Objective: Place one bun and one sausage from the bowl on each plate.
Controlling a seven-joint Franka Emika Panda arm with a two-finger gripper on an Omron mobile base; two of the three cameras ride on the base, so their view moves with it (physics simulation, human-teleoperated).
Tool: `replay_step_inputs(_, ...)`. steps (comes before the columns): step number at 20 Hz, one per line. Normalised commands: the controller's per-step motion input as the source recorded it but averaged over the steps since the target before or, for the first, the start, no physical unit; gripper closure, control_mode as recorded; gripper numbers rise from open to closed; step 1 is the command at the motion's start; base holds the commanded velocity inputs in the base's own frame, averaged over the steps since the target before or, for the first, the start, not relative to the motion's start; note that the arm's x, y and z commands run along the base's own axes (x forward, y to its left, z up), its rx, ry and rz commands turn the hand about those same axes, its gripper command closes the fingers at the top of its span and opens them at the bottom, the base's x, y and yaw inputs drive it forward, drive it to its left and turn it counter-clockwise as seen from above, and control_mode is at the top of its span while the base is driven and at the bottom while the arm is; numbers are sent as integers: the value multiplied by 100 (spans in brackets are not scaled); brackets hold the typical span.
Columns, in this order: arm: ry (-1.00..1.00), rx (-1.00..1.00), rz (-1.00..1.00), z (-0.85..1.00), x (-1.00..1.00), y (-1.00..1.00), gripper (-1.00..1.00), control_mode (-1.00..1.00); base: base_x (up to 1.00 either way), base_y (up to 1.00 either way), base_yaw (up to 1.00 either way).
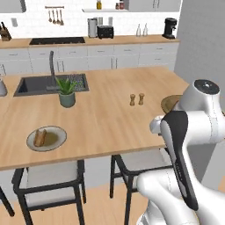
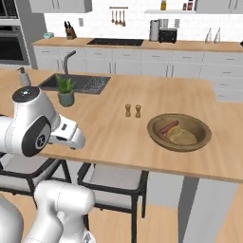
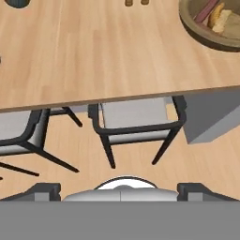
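Wooden bowl (image 2: 179,131) with sausage (image 2: 168,127) and buns (image 2: 181,136) sits on table (image 2: 109,133), right of shakers (image 2: 133,110). Grey plate (image 1: 46,138) with bun (image 1: 40,137) far left of bowl. Claw (image 3: 120,191) fingers apart, empty, near stool (image 3: 136,120).

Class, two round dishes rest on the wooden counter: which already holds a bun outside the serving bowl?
The flat grey-white plate near the counter's front edge; the deep dark-brown wooden bowl is the serving bowl.

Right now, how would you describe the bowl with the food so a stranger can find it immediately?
Start at the long wooden island counter and follow it away from the sink, past the two small shakers. The bowl sits there near the front edge: wide, shallow, dark brown, holding a sausage and buns.
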Motion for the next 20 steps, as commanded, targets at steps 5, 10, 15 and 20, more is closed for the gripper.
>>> replay_step_inputs(5, 0, 0, 0, 0, 0, 0, -100, 100, 10, -82, -4)
replay_step_inputs(10, 0, 0, 0, 0, 0, 0, -100, 100, 34, -58, 0)
replay_step_inputs(15, 0, 0, 0, 0, 0, 0, -100, 100, 34, -58, 0)
replay_step_inputs(20, 0, 0, 0, 0, 0, 0, -100, 100, 40, -48, -1)
